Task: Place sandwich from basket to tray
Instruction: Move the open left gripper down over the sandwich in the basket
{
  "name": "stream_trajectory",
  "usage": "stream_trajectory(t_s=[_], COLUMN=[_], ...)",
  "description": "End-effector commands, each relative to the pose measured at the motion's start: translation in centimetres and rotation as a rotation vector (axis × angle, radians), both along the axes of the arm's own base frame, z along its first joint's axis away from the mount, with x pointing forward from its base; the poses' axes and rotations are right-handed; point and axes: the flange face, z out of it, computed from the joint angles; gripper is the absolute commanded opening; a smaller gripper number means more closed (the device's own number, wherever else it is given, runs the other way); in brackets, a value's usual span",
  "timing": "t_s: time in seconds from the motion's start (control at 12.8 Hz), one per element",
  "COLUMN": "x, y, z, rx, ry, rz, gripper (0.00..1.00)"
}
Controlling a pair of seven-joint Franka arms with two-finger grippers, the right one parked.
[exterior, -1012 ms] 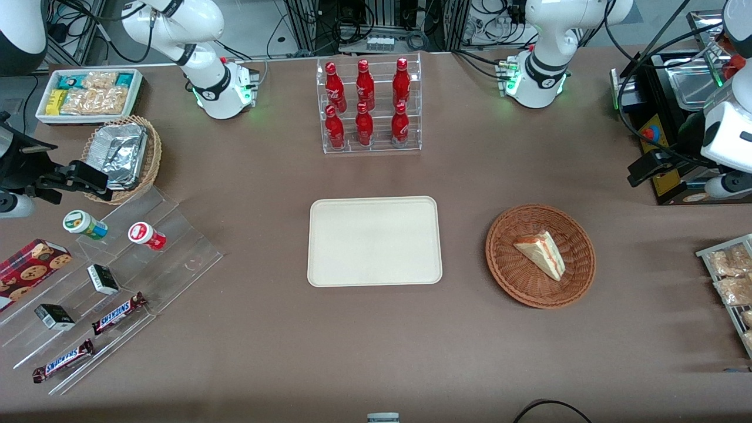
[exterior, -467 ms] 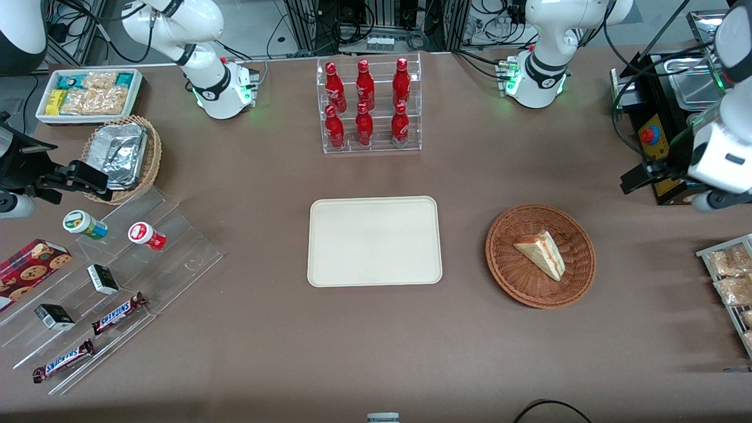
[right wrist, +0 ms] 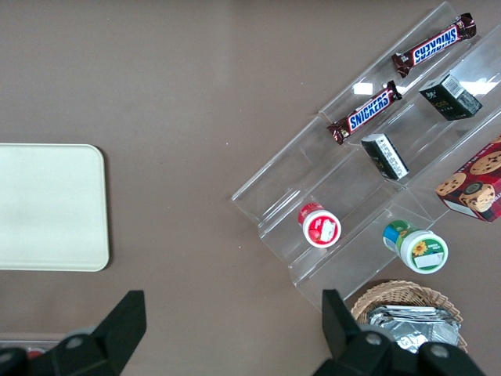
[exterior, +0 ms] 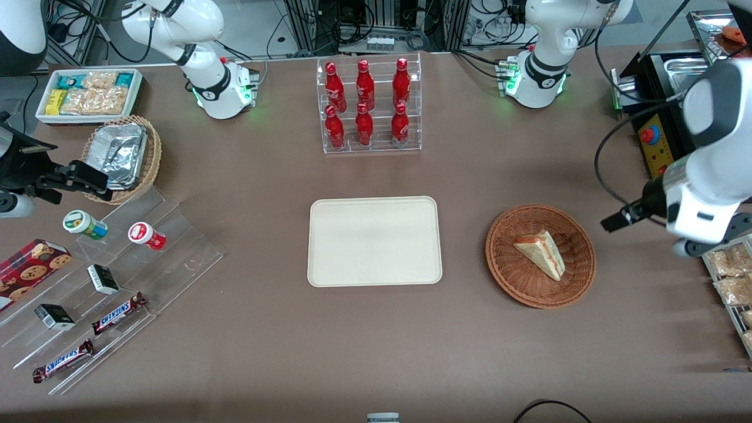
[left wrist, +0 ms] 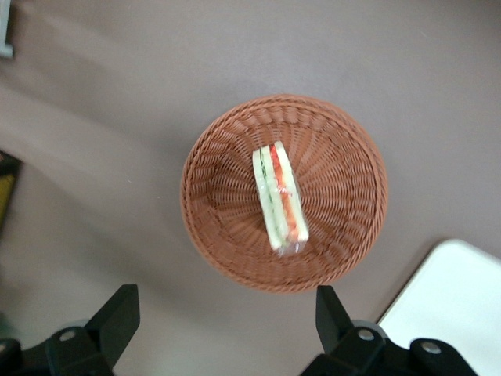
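The sandwich point(exterior: 541, 254), a pale wedge with red and green filling, lies in the round reddish-brown wicker basket point(exterior: 510, 276). The cream-white tray point(exterior: 374, 241) sits bare beside the basket, toward the parked arm's end. In the left wrist view the sandwich point(left wrist: 279, 196) rests cut edge up in the basket point(left wrist: 210, 227), and a corner of the tray point(left wrist: 462, 309) shows. My gripper point(left wrist: 225, 317) is open with nothing between its fingers. It hovers high over bare table just off the basket rim. In the front view its white hand point(exterior: 698, 214) hangs beside the basket, toward the working arm's end.
A clear rack of red bottles point(exterior: 369, 106) stands farther from the front camera than the tray. A rack of bagged snacks point(exterior: 728, 282) and a black box with a red button point(exterior: 651, 140) sit near my arm. An acrylic stand point(exterior: 117, 276) with snacks is toward the parked arm's end.
My left arm has swung nearer to the front camera and closer to the basket. The sandwich, basket and tray have not moved.
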Motion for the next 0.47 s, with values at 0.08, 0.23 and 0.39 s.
stream_trajectory(t_s=[0.08, 0.23, 0.39], x=[1.3, 1.2, 1.2], y=[-0.8, -0.6, -0.5], z=[-4.0, -5.9, -7.3], rx=[-0.052, -0.052, -0.049], ry=[-0.014, -0.031, -0.034], rz=[0.249, 0.300, 0.331], gripper=[0.99, 0.99, 0.99])
